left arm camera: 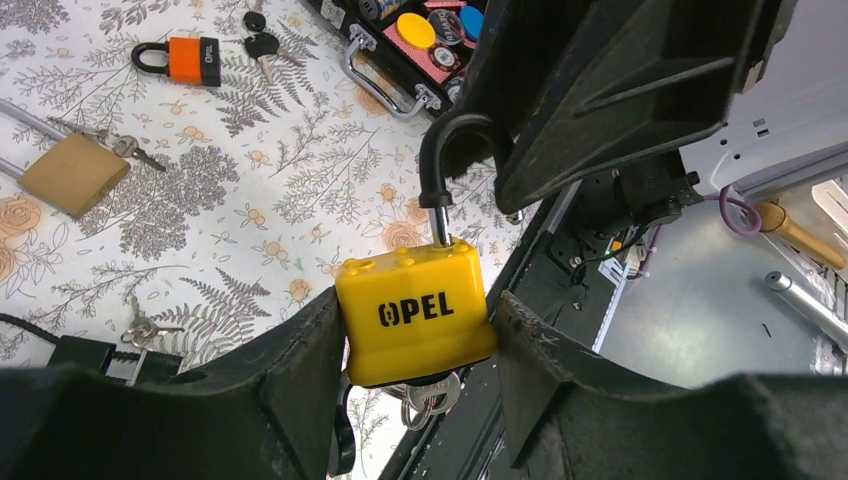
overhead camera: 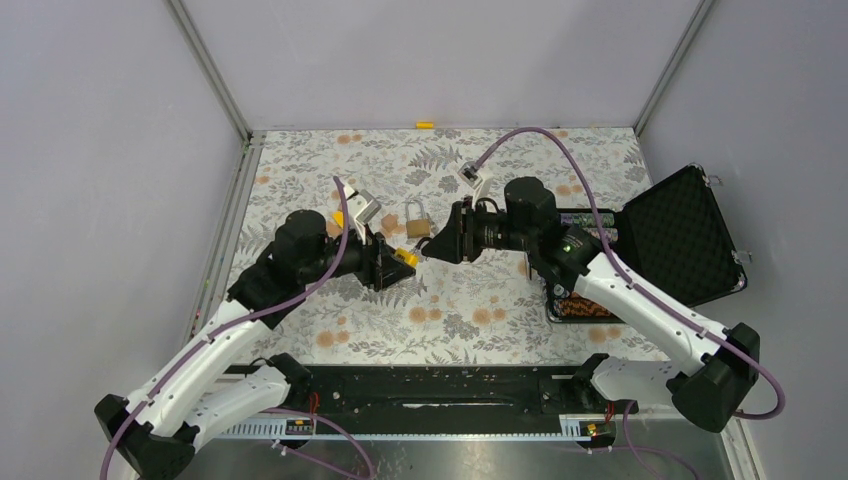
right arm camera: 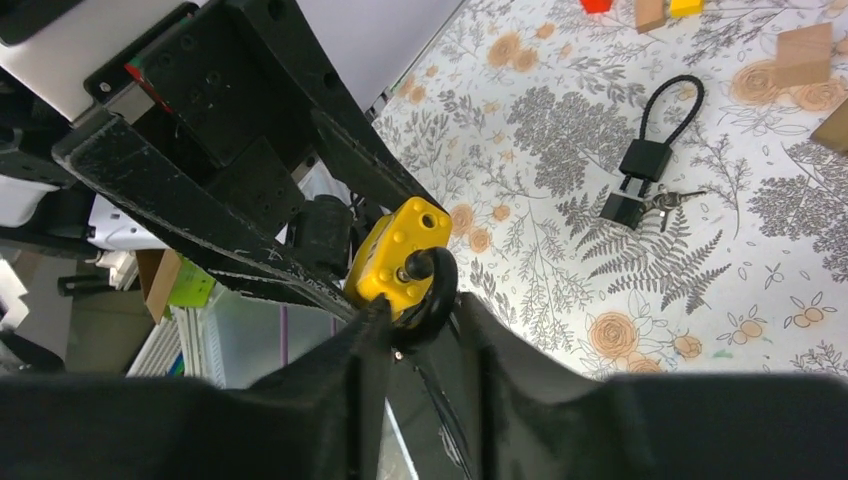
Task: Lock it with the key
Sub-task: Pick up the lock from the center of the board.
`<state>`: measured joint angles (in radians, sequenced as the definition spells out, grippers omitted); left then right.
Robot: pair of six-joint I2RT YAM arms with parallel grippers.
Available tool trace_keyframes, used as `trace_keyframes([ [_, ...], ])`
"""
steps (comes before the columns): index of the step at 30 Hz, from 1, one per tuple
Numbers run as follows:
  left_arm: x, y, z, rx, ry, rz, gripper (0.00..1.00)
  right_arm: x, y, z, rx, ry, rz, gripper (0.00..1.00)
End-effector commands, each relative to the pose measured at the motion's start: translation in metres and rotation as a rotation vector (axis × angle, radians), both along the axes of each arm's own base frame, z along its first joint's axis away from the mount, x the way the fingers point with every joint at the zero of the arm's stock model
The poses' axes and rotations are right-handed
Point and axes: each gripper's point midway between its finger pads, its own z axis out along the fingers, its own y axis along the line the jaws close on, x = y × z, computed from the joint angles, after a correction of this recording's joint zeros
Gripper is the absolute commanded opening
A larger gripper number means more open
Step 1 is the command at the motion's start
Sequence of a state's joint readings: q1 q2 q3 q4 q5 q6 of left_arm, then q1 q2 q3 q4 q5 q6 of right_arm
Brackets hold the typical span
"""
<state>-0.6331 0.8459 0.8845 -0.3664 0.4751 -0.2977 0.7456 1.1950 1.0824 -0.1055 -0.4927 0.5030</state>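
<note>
on the left of the flowered desk the left gripper reaches toward the middle, pinching the yellow padlock by the two flat sides of its body. its fingers press against the body on either side, and the lock is held above the desk, not resting on it. the body carries the black letters "opel", and a bunch of silver keys hangs from under it; whether one of them sits in the keyhole cannot be told. the black shackle rises from the top of the body, one leg going into it, the other end hidden behind the right gripper.

just beyond the two grippers, in the top view, a brass padlock lies flat on the desk with its own keys beside it. farther out lie an orange padlock with black-headed keys next to it, and a black cable lock with keys at its base.

the right gripper comes in from the right, meeting the left one tip to tip, and is closing around the curve of the shackle.

on the right stands a black case, its lid open and lined with foam.
</note>
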Motion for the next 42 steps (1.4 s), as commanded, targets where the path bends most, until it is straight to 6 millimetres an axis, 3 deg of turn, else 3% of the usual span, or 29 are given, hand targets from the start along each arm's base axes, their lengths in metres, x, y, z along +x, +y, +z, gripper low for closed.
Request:
trace_keyframes([
  [1, -0.014, -0.009, 0.063, -0.119, -0.165, -0.113, 0.00, -0.003, 0.005, 0.014, 0.023, 0.011, 0.032, 0.31],
  [7, -0.023, -0.010, 0.063, -0.107, -0.148, -0.164, 0.00, -0.008, 0.006, 0.019, 0.045, 0.018, 0.058, 0.00],
  [8, -0.023, -0.010, 0.063, -0.102, -0.145, -0.169, 0.07, -0.008, 0.006, 0.021, 0.052, 0.012, 0.054, 0.00],
  [9, -0.023, -0.010, 0.063, -0.099, -0.145, -0.172, 0.21, -0.008, 0.005, 0.024, 0.065, 0.004, 0.050, 0.00],
  [12, -0.017, -0.009, 0.060, -0.086, -0.150, -0.140, 0.78, -0.008, 0.004, 0.040, 0.134, -0.026, 0.029, 0.00],
  [13, -0.013, -0.008, 0.060, -0.081, -0.160, -0.122, 0.92, -0.008, 0.004, 0.047, 0.162, -0.039, 0.019, 0.00],
  [14, -0.010, -0.008, 0.061, -0.082, -0.174, -0.108, 0.98, -0.007, 0.002, 0.051, 0.179, -0.040, 0.004, 0.00],
  [24, 0.008, -0.013, 0.085, -0.223, -0.346, -0.009, 0.99, 0.005, -0.012, 0.076, 0.275, 0.041, -0.172, 0.00],
  [34, 0.023, -0.033, 0.081, -0.190, -0.392, 0.036, 0.57, 0.010, -0.017, 0.092, 0.357, 0.135, -0.251, 0.00],
  [42, 0.023, -0.036, 0.077, -0.218, -0.405, 0.047, 0.50, 0.011, -0.026, 0.101, 0.401, 0.161, -0.288, 0.00],
])
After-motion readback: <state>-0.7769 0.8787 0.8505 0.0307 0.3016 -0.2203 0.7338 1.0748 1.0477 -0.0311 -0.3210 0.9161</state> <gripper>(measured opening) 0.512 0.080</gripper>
